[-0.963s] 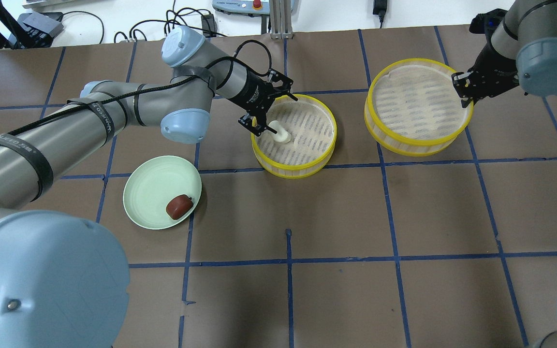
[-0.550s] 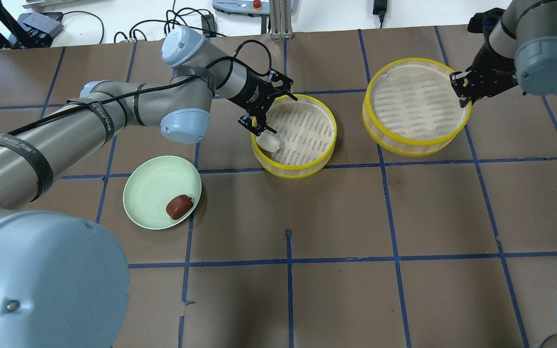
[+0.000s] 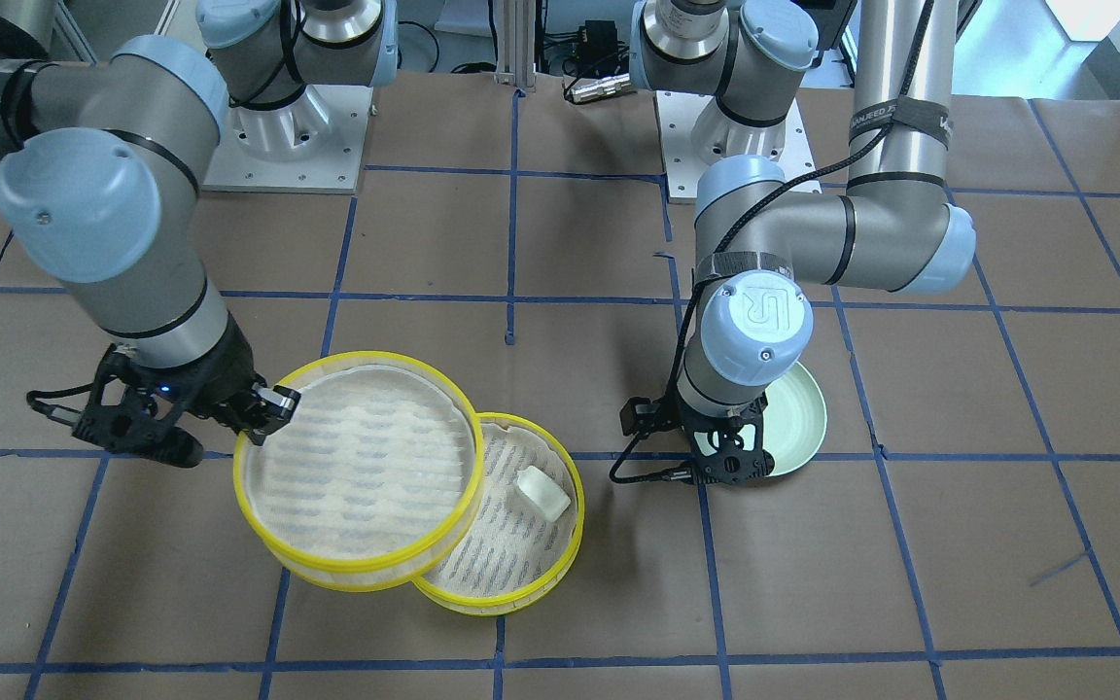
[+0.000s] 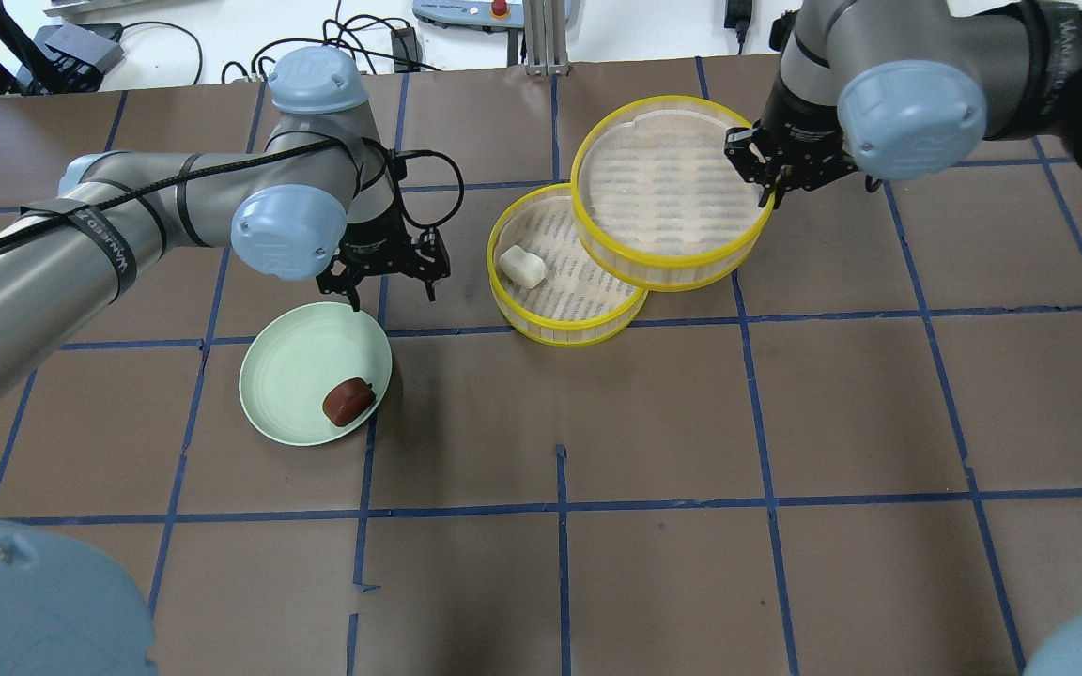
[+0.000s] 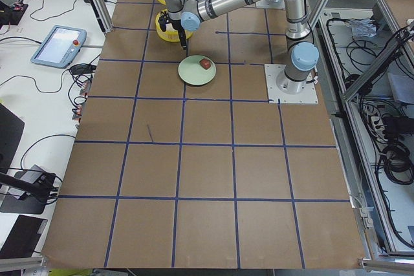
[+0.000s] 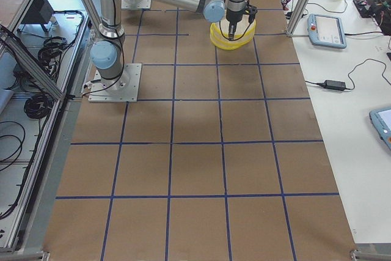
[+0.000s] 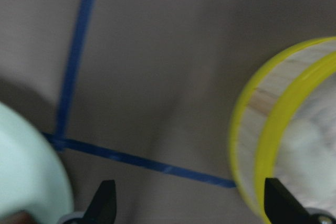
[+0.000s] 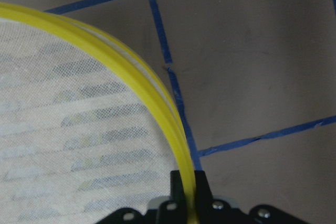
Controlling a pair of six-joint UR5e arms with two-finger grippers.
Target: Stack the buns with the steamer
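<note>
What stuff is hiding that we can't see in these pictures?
- Front-facing view: dark reddish-brown bun, hidden behind the left arm.
- Overhead view: part of the lower yellow-rimmed steamer tray, under the lifted yellow-rimmed tray.
- Left wrist view: all blurred.
- Right side view: small white bun, hidden behind the lifted tray and right arm.

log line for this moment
left gripper open, by pale green plate | right gripper shut on upper yellow steamer tray, overlapping lower tray | white bun in lower tray | reddish-brown bun on plate

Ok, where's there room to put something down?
Bare: the squares on the robot's side of the green plate and lower steamer, and the right side past the upper steamer. Crowded: between plate and steamers, where the left gripper hangs.
</note>
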